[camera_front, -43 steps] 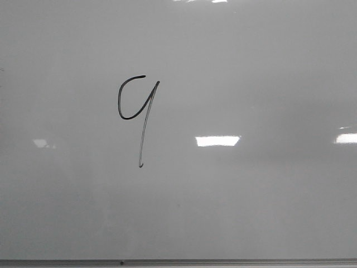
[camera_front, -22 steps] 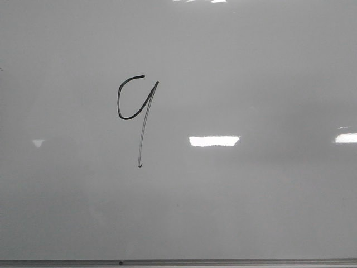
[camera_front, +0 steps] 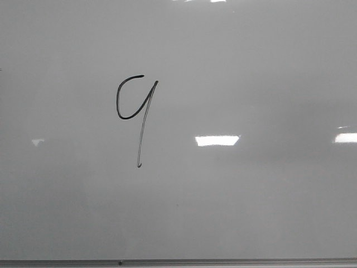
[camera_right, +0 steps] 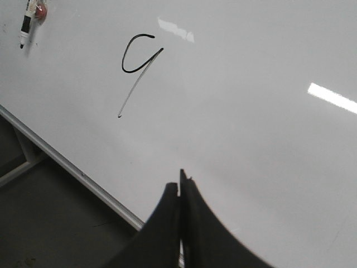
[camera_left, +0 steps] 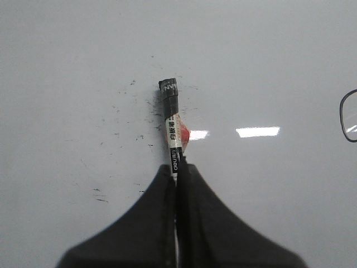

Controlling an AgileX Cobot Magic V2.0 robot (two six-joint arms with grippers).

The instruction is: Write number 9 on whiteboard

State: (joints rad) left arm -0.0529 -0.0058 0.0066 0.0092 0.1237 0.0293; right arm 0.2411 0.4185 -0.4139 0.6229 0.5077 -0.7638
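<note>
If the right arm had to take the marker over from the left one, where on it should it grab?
Judging by the left wrist view, the marker sticks straight out of the shut left hand, with the labelled barrel and black end bare. The right hand, shut on nothing, would probably do best to open and close across that bare barrel from the side, above the red blob, leaving the left fingers room to let go.
</note>
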